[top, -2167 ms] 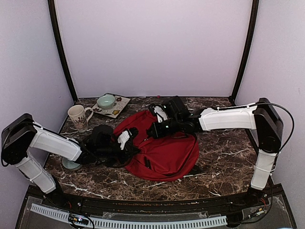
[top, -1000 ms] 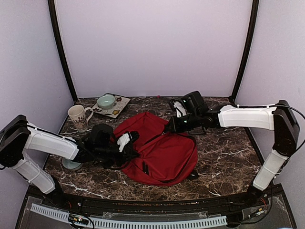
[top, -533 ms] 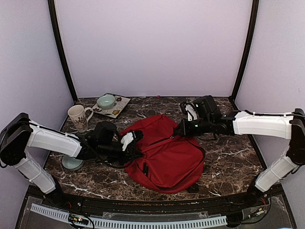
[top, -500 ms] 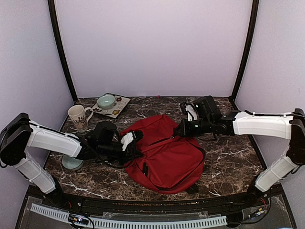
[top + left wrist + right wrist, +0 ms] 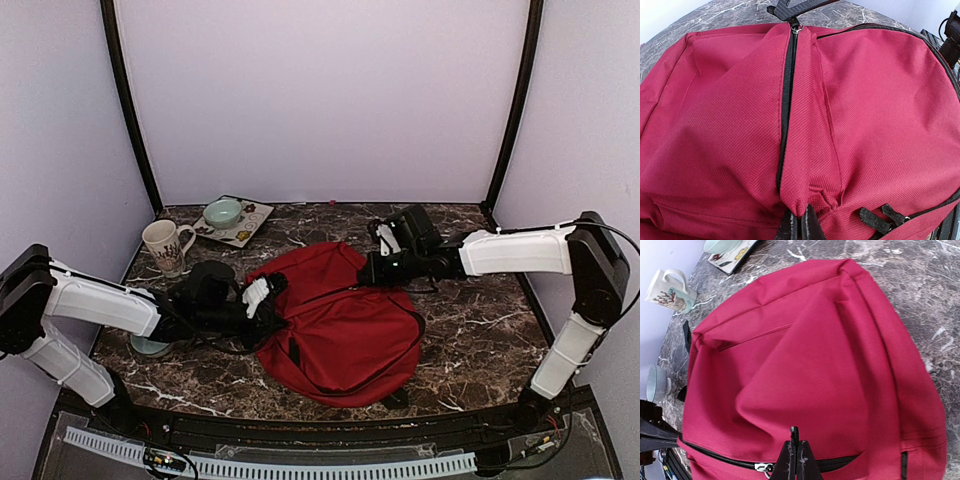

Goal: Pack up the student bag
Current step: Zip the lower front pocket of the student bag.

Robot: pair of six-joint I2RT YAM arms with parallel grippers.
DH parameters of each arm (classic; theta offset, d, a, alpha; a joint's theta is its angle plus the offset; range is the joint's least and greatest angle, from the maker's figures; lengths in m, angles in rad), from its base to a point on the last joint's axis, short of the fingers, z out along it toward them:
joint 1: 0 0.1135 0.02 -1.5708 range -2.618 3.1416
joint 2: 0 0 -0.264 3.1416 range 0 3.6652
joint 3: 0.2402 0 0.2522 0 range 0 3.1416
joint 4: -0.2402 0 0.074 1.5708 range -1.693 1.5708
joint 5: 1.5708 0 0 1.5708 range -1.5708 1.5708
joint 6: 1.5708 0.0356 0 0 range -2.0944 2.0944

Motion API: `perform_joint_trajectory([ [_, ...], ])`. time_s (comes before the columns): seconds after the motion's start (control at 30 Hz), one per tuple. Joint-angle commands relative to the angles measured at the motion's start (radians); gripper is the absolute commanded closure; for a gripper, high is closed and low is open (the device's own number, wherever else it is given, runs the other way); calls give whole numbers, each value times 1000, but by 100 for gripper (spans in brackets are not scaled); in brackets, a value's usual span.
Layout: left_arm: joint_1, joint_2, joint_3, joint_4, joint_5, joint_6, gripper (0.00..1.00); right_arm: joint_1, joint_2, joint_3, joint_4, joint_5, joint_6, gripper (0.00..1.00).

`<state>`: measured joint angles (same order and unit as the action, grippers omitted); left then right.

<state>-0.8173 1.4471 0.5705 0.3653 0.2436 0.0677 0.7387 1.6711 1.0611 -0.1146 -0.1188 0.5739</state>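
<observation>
The red student bag (image 5: pixel 345 320) lies on the marble table between the arms. My left gripper (image 5: pixel 268 299) is shut on a fold of its red fabric at the near end of the black zipper (image 5: pixel 786 100); the pinched fold shows at the gripper (image 5: pixel 800 224) in the left wrist view. My right gripper (image 5: pixel 366 271) is at the bag's far right edge, shut on the black zipper pull tab (image 5: pixel 795 433), with the metal slider (image 5: pixel 762 467) just left of the gripper (image 5: pixel 796 455). The zipper looks closed between the two grippers. The bag (image 5: pixel 815 350) fills the right wrist view.
A white patterned mug (image 5: pixel 165 243) stands at the back left. A tray (image 5: pixel 248 228) behind it holds a pale green bowl (image 5: pixel 222 211). A pale dish (image 5: pixel 148 346) lies under my left forearm. Black frame posts stand at both back corners.
The right gripper first drew right along the zipper with the pull, then came back a little left in the last half second. The bag shifted with it. The left gripper kept its hold.
</observation>
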Motion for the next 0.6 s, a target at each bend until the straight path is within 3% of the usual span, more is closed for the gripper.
perform_joint_trajectory([
  [0.0, 4, -48, -35, -55, -47, -29, 100, -53, 11, 27, 11, 48, -27, 100],
  [0.23, 4, -45, -26, -55, -45, -23, 100, -77, -2, 20, -1, 16, -66, 100],
  [0.53, 4, -12, 17, -64, -35, -45, 100, -53, 84, 129, 17, -166, -72, 100],
  [0.57, 4, -11, 22, -68, -32, -51, 94, -43, 106, 152, 6, -165, -79, 100],
])
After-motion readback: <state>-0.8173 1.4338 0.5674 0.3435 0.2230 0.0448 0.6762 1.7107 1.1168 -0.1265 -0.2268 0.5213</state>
